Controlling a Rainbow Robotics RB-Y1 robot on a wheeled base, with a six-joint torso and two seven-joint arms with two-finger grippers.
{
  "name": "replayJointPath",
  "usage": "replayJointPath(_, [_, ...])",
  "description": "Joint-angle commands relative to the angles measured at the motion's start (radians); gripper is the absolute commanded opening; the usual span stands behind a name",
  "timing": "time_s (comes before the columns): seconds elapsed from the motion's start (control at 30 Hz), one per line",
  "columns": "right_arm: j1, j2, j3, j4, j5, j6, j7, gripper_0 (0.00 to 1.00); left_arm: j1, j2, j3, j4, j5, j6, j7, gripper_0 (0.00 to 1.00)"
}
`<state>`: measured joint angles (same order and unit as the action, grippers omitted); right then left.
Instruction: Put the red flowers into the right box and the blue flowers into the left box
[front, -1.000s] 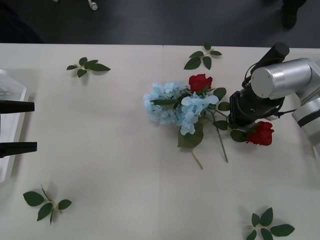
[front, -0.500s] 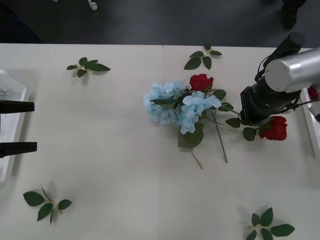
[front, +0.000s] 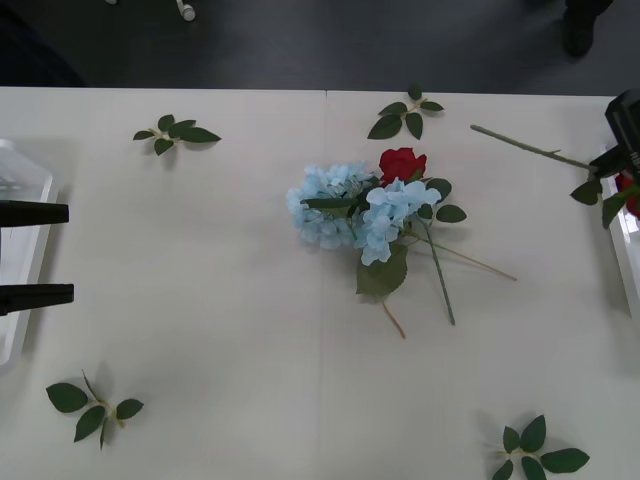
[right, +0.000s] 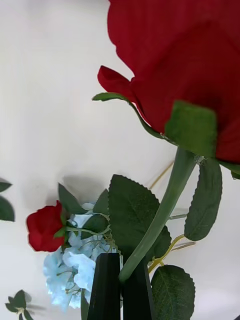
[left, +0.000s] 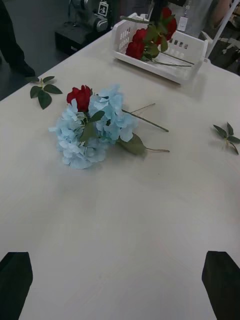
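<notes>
A: While the right gripper (right: 121, 280) clamps a red artificial rose (right: 185, 65) by its green stem above the worktop's right edge, where's the left gripper (left: 120, 287)?
B: Spread wide, left edge, beside the white plastic left tray (front: 22, 190).
A: Blues?
B: Pale-blue hydrangea clusters (front: 350, 208) mid-worktop (front: 200, 300), touching another red rose (front: 401, 163).

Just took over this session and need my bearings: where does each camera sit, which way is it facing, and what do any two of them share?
Front: above the arms, looking down at the table; left gripper open at its left edge.
Right wrist: on that arm; right gripper shut on a red rose.
Left wrist: looks across at the right box.
All share the blue flowers.
</notes>
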<state>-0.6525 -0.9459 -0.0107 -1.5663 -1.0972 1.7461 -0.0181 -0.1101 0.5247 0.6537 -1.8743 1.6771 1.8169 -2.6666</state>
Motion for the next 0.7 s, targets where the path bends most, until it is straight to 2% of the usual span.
replayJointPath(0.03, [-0.026, -0.109, -0.041, 0.015, -0.046, 0.004, 0.208, 0.00, -0.014, 0.017, 0.012, -0.011, 0.003, -0.010, -0.039, 1.00])
replayJointPath(0.13, [-0.026, -0.137, -0.074, 0.075, -0.046, 0.001, 0.372, 0.00, -0.014, 0.017, 0.012, -0.011, 0.003, -0.010, -0.039, 1.00])
replayJointPath(0.7, [-0.021, -0.212, -0.075, 0.417, 0.033, -0.149, 1.199, 0.00, -0.014, 0.017, 0.012, -0.011, 0.003, -0.010, -0.039, 1.00])
